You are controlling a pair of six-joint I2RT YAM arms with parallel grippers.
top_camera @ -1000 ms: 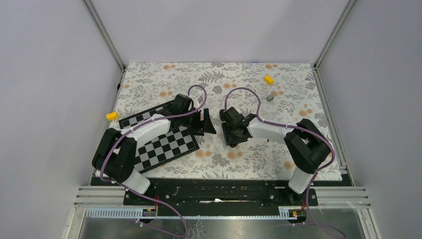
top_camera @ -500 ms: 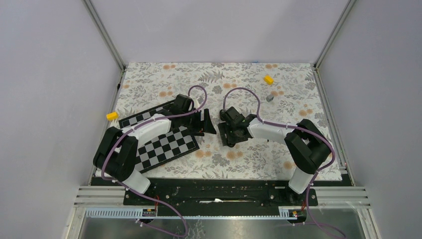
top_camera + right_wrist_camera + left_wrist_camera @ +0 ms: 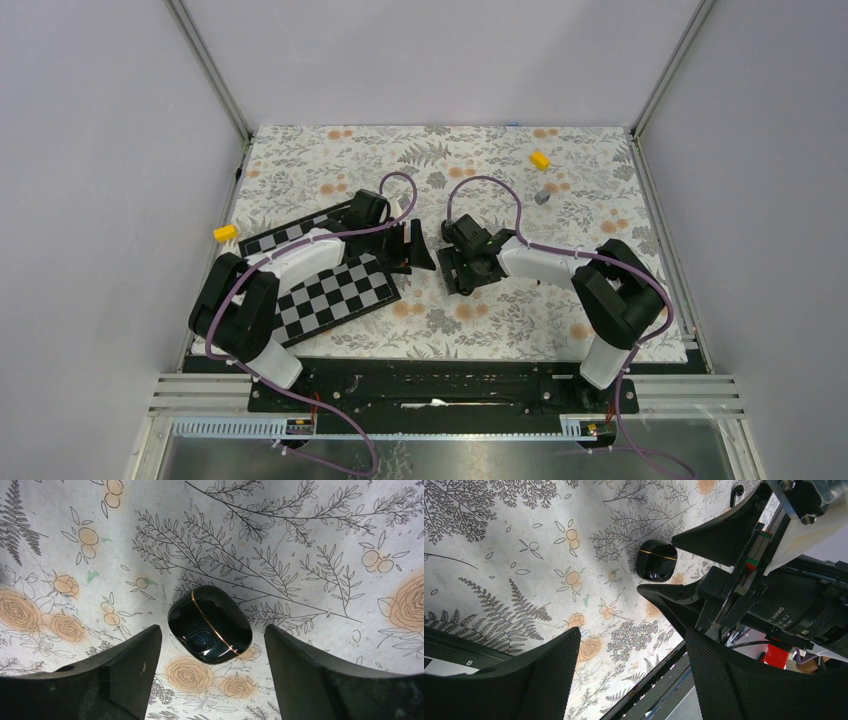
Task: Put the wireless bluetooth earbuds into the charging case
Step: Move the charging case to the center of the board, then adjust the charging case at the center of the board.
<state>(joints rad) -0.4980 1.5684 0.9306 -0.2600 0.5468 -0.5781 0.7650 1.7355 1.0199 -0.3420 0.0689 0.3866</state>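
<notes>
The charging case (image 3: 209, 625) is a glossy black pebble with a thin gold seam. It lies shut on the floral cloth. My right gripper (image 3: 211, 629) is open just above it, one finger on each side, not touching. In the left wrist view the case (image 3: 656, 560) lies between the right gripper's fingers (image 3: 719, 535). My left gripper (image 3: 631, 631) is open and empty, a little to the left of the case. In the top view the left gripper (image 3: 418, 248) and right gripper (image 3: 462, 270) face each other mid-table, and the case is hidden there. One black earbud is in view, beyond the right gripper.
One checkerboard plate lies under the left arm. One yellow block (image 3: 540, 160) and a small grey piece (image 3: 542, 197) sit at the back right. Another yellow block (image 3: 226, 233) sits at the left edge. Frame posts stand at the back corners.
My right gripper has edged slightly to the left. The left arm has barely moved. Both grippers stay open.
</notes>
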